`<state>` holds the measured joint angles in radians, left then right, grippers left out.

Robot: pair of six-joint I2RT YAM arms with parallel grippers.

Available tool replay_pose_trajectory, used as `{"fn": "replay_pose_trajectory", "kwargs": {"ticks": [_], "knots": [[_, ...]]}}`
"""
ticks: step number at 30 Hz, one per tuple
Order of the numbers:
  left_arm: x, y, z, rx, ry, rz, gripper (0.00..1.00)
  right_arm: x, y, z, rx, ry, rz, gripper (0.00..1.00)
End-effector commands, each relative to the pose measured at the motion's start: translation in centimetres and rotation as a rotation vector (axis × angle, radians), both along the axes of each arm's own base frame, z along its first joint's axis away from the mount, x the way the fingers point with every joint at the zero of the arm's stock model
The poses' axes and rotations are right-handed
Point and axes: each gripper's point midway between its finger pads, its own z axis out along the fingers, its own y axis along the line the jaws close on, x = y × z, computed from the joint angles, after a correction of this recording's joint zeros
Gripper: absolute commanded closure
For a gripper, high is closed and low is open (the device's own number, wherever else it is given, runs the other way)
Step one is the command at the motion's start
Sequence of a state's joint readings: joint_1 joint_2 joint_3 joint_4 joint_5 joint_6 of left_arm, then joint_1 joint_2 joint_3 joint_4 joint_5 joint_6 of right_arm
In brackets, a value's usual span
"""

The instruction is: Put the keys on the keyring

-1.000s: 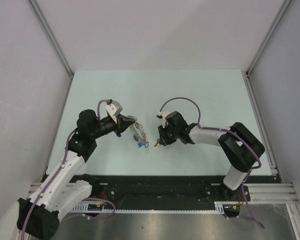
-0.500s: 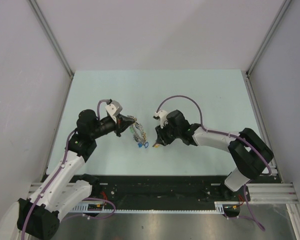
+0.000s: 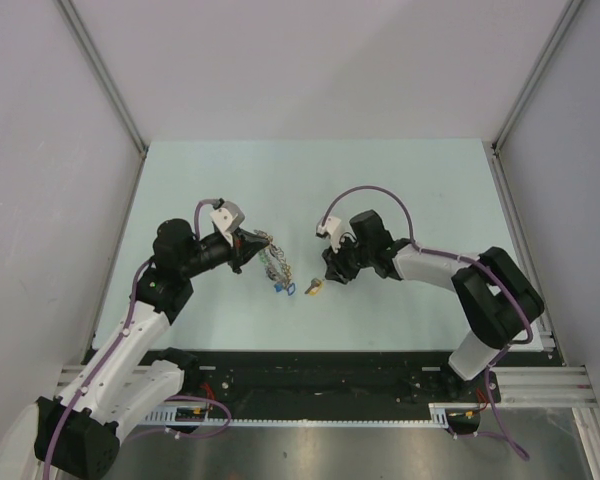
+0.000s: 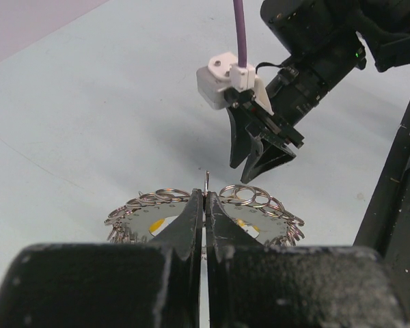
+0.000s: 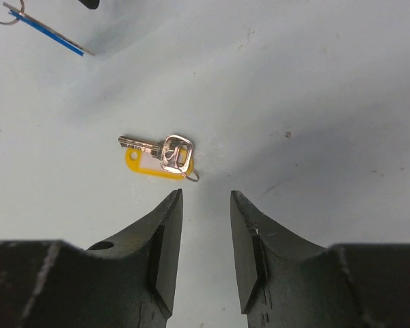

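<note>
Currently the left tool [image 4: 205, 199] is clenched on the large round grey metal keyring [image 4: 256, 220]. Its two black fingers [image 4: 188, 225] are pressed together over the near rim at the lower centre of the left wrist view, so the ring spreads to both sides of them, fringed with small wire loops and showing yellow patches through its middle. From above, that tool [image 3: 250, 250] sits left of centre on the pale green desk [image 3: 380, 180], with the keyring [image 3: 271, 263] sticking out from it toward the lower right; whether the ring touches the desk cannot be told. Just below the ring a blue plastic tag [image 3: 281, 291] shows, and whether it hangs from the ring or lies loose cannot be told. In the right wrist view the tag [image 5: 51, 34] appears as a thin blue strip in the upper left corner. The yellow-tagged silver key [image 5: 160, 156] lies flat on the desk, apart from the keyring, slightly left of centre in the right wrist view, its blade pointing left and a small wire loop at its right end. The right tool [image 5: 205, 198] is released, its jaws spread with a gap between them, just below the key and not touching it. From above, this tool [image 3: 332, 270] is just right of the key [image 3: 313, 287] and apart from the left tool.
</note>
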<state>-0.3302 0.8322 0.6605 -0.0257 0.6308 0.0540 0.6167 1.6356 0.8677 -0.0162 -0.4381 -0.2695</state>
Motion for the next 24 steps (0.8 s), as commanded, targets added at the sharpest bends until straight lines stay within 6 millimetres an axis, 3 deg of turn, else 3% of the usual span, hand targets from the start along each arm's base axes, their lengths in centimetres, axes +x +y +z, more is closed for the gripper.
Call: {"fn": "replay_pose_trajectory", "kwargs": {"ticks": [1,9,24], "knots": [[0.4,0.2,3.6,-0.021,-0.125,0.001,1.00,0.1,1.2,-0.4,0.020,-0.049,0.085,0.62],[0.4,0.1,3.6,-0.022,-0.125,-0.004,1.00,0.4,1.7,-2.0,-0.021,-0.068,0.102,0.62],[0.5,0.1,3.4,-0.020,-0.116,-0.004,1.00,-0.5,2.4,-2.5,-0.004,-0.033,0.169,0.67]]}}
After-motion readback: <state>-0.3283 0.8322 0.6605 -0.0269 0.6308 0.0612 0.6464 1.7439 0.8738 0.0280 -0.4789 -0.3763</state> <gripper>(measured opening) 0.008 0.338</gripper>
